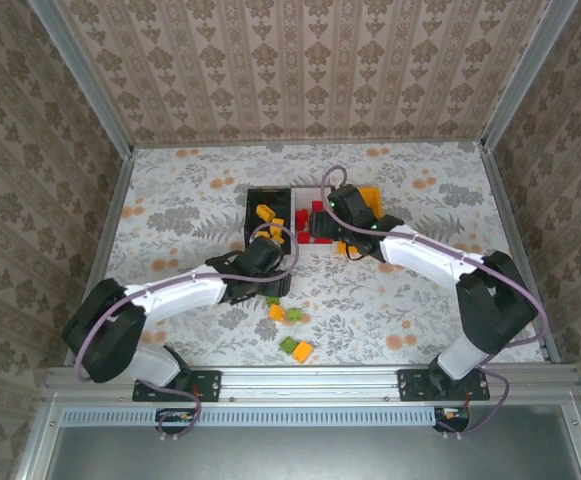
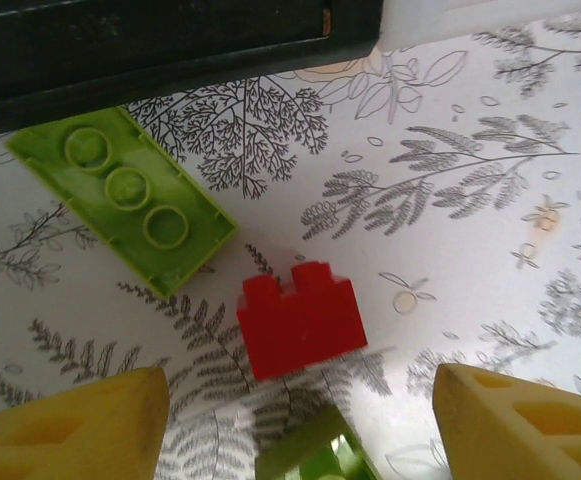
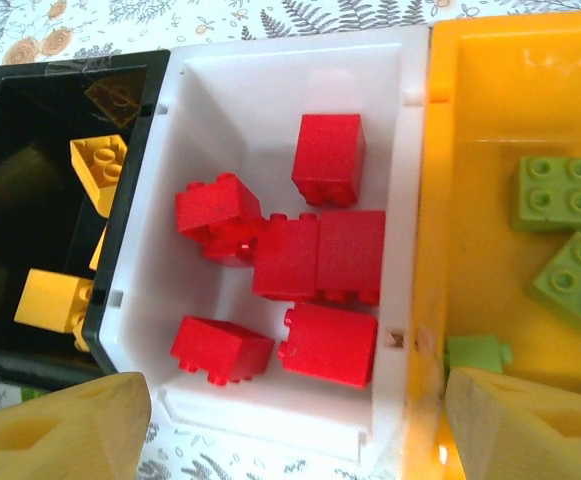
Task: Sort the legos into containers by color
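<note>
My left gripper (image 2: 300,432) hangs open low over the table, its yellow fingers (image 2: 70,425) wide apart. A red lego (image 2: 300,320) lies just ahead between them, untouched. A flat green lego (image 2: 120,195) lies to its left near the black bin's wall (image 2: 170,50), and a blurred green lego (image 2: 315,455) sits under the palm. My right gripper (image 3: 295,430) is open above the white bin (image 3: 210,100), which holds several red legos (image 3: 320,255). The black bin (image 3: 10,140) holds yellow legos (image 3: 98,170), the orange-yellow bin (image 3: 490,120) green ones (image 3: 555,195).
From above, the bins (image 1: 267,195) stand mid-table with both grippers (image 1: 273,282) (image 1: 320,225) close by them. Loose orange (image 1: 302,351) and green (image 1: 287,345) bricks lie on the flowered tablecloth toward the near edge. Metal frame posts and wallpapered walls enclose the table.
</note>
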